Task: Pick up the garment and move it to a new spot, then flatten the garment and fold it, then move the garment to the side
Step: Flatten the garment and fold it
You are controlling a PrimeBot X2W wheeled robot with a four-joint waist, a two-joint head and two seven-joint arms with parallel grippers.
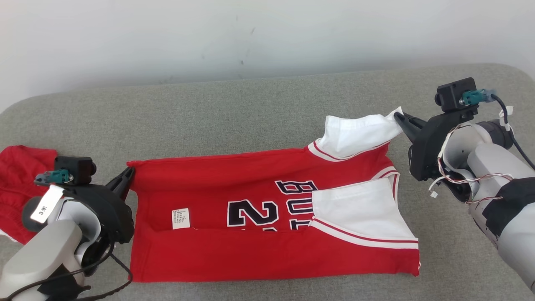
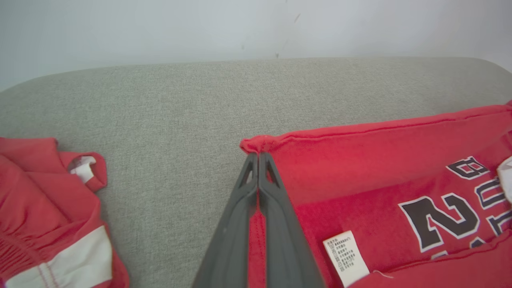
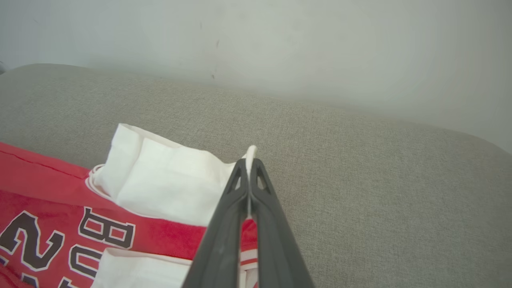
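The red jersey [image 1: 259, 251] looked soft, light and floppy. Left jaws pinched its hem corner [image 2: 256, 145]; right jaws pinched its white sleeve [image 1: 355, 133].

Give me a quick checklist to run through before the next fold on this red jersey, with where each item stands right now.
1. Left end effector shut on the jersey at its far hem corner: ok.
2. Right end effector shut on the white sleeve: ok.
3. Near edge folded up over the lettering: ok.
4. White sleeve lying flat: not ok, bunched and lifted.
5. Other red garment apart from the jersey: ok.
6. Both fabric layers caught in each grip: cannot tell.
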